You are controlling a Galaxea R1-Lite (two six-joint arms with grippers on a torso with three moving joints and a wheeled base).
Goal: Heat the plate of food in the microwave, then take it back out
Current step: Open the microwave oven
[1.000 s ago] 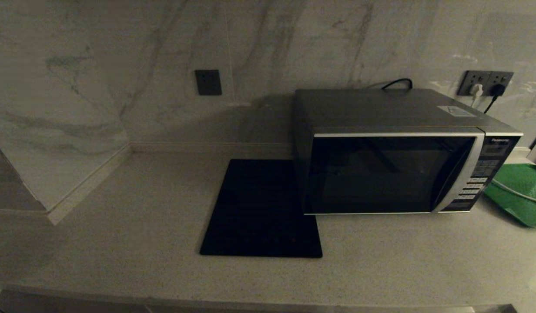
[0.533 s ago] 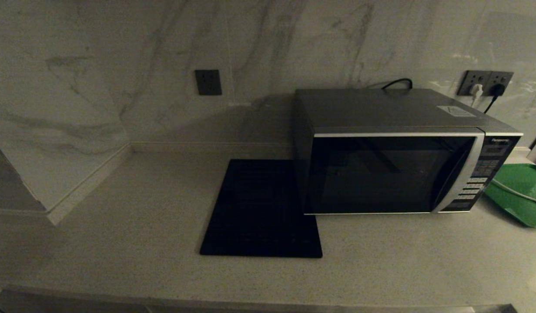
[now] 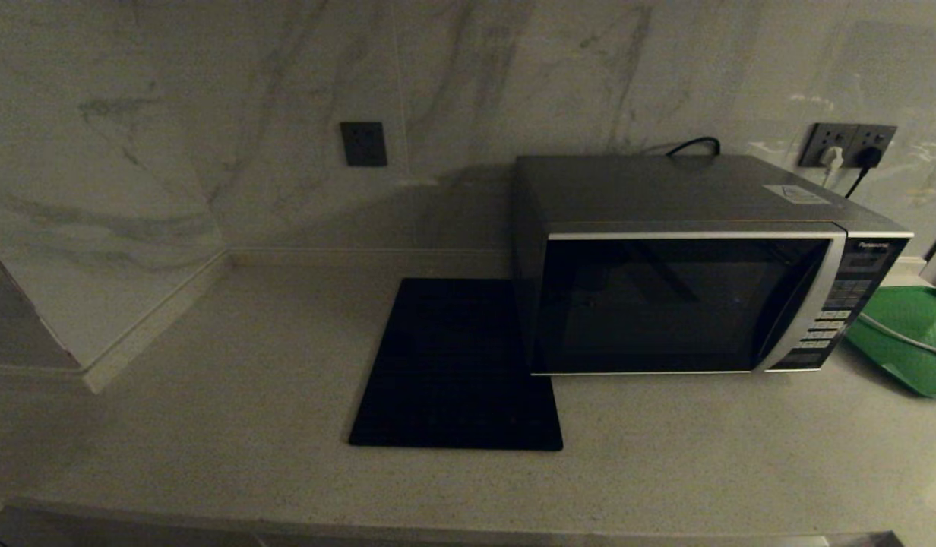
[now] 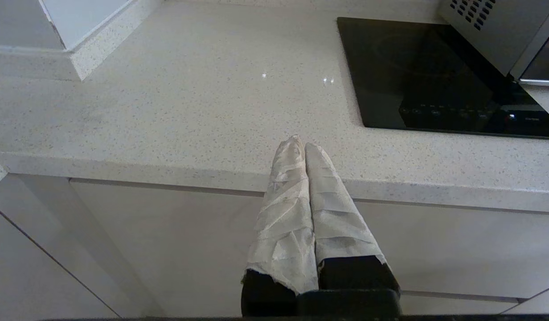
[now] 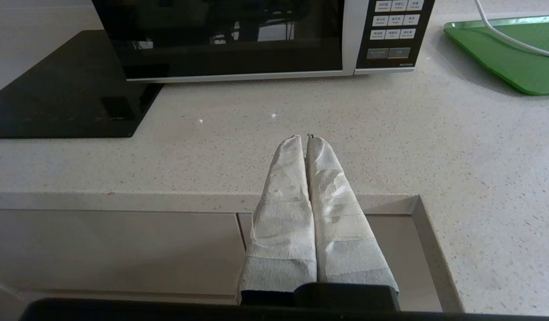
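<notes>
The silver-grey microwave (image 3: pixel 688 266) stands on the counter right of centre, its dark glass door closed; its door and button panel (image 5: pixel 392 33) also show in the right wrist view. The plate of food is out of view. Neither arm shows in the head view. My left gripper (image 4: pixel 301 143) hangs shut and empty just in front of the counter's front edge, left of the black cooktop. My right gripper (image 5: pixel 303 139) is likewise shut and empty at the front edge, facing the microwave's lower right.
A flat black square induction cooktop (image 3: pixel 456 365) lies on the counter left of the microwave, partly under it. A green tray (image 3: pixel 912 338) with a white cable across it sits right of the microwave. Wall sockets (image 3: pixel 848 144) with plugs are behind. Cabinet fronts (image 4: pixel 167 249) run below the counter.
</notes>
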